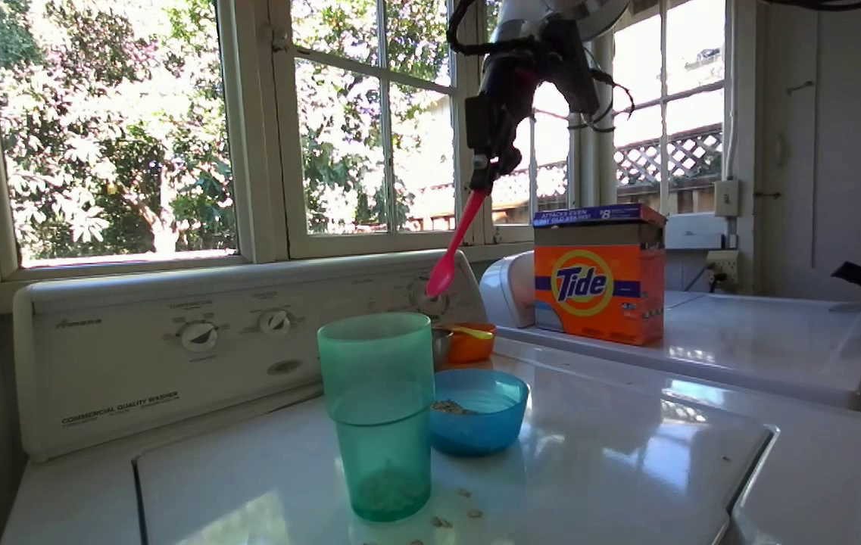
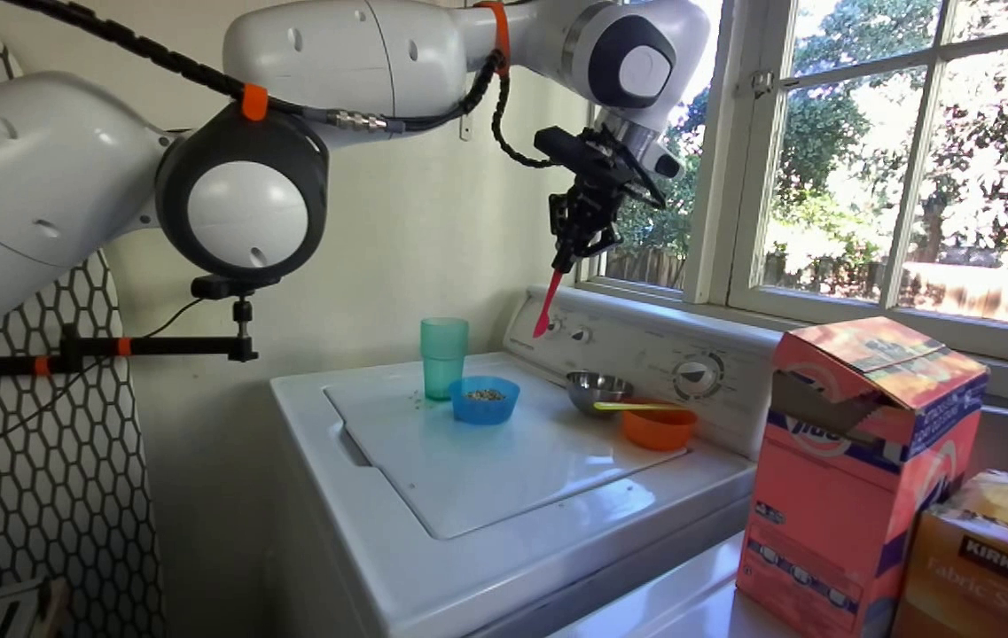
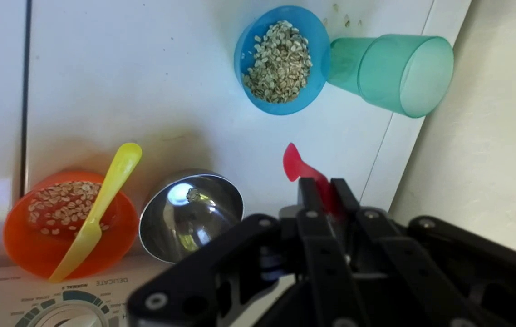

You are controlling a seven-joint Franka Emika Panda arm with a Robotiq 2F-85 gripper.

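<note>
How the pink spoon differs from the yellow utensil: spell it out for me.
Support: the pink spoon hangs in the air, clamped in the gripper, while the yellow utensil lies across the orange bowl.
Pose: the pink spoon slants steeply downward; the yellow utensil lies much flatter.
Shared: both are long and slim.

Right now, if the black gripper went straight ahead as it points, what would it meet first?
Probably the flat white washer lid, with the long pink spoon it holds touching first; depth is unclear.
</note>
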